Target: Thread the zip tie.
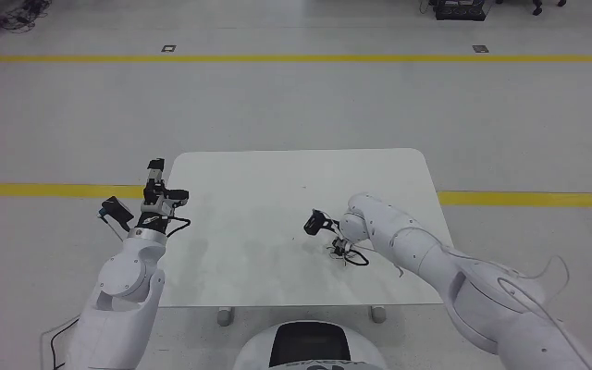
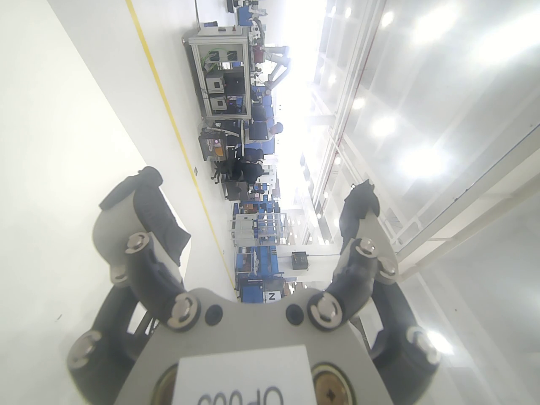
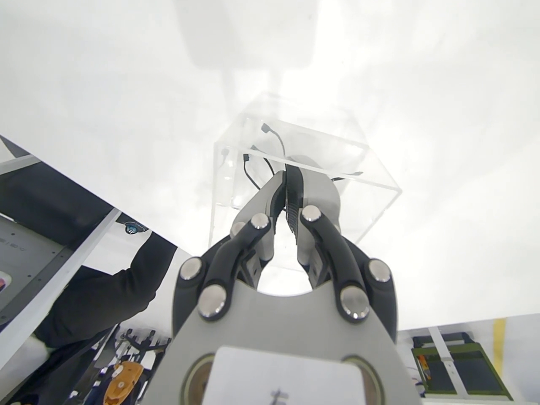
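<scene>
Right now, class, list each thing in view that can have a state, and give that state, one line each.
left gripper: open, empty.
right gripper: shut, fingertips inside the clear box; whether it pinches a tie is unclear.
clear box: standing on the table, holding the ties.
zip ties: loose and curved inside the box; too small to tell whether any is threaded.

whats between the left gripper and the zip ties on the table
Only bare table, seen in the top view, between the left gripper and the zip ties.
</scene>
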`<state>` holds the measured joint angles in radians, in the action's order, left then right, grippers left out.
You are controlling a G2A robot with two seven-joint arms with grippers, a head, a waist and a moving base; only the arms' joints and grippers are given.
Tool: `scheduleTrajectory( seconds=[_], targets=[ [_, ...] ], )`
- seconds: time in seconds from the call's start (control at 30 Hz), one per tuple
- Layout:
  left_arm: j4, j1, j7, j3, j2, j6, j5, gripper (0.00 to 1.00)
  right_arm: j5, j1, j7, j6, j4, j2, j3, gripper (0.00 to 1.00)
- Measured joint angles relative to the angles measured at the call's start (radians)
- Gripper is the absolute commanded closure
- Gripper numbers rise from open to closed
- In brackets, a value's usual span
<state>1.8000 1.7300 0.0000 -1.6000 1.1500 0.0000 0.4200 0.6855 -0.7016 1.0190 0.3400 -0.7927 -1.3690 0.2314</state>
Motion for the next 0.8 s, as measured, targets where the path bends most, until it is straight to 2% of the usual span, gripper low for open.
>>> scheduleTrajectory(
  seconds=[0.4,0.8],
  targets=[
    [0.000,0.000,0.000,0.000,0.000,0.000,0.000,0.00,0.031,-0.026,0.014,-0.009,-0.108,0.059,0.057,1.00],
    [0.000,0.000,0.000,0.000,0.000,0.000,0.000,0.00,0.071,-0.102,0.038,-0.026,-0.307,0.170,0.183,1.00]
  ],
)
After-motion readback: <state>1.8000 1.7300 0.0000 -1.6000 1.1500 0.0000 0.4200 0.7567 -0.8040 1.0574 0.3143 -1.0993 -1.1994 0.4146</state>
